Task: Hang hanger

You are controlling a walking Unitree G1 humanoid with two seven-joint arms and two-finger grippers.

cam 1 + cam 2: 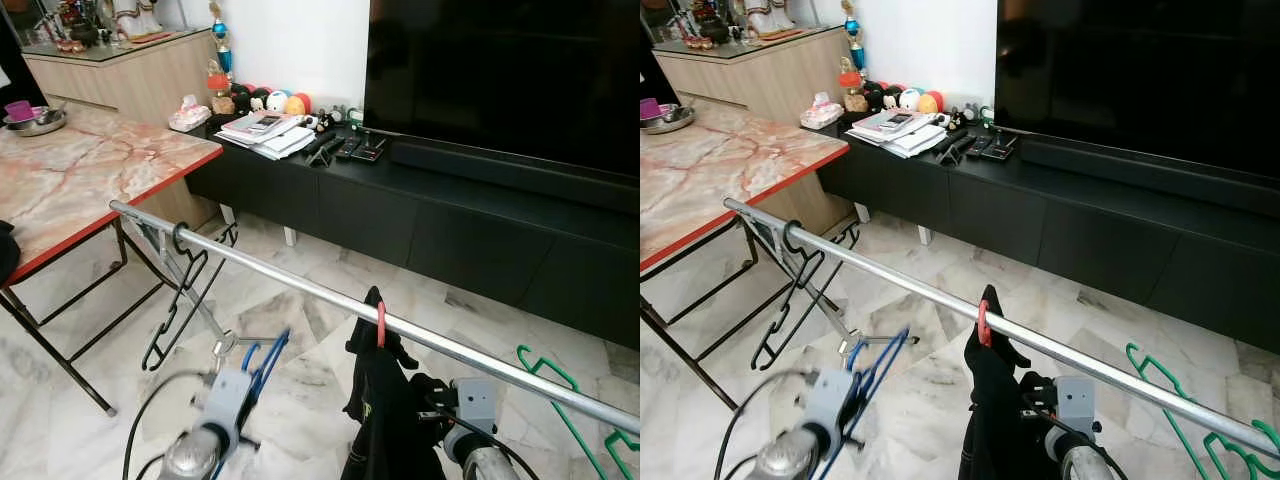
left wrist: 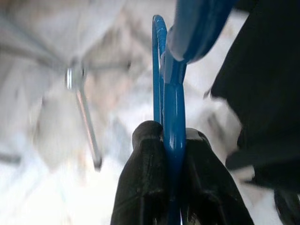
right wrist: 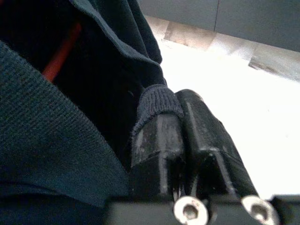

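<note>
My head views are evenly daylit and mostly sharp; the marble floor (image 1: pixel 300 330) shines pale, and the television (image 1: pixel 500 70) stays a dark slab. The blue hanger (image 1: pixel 875 375) smears with motion in my right eye. Along my left fingers (image 2: pixel 145 178) the floor washes out, blurred and overexposed. Along my right fingers (image 3: pixel 159 136) dark cloth (image 3: pixel 56 140) sits shadowed against glaring floor
</note>
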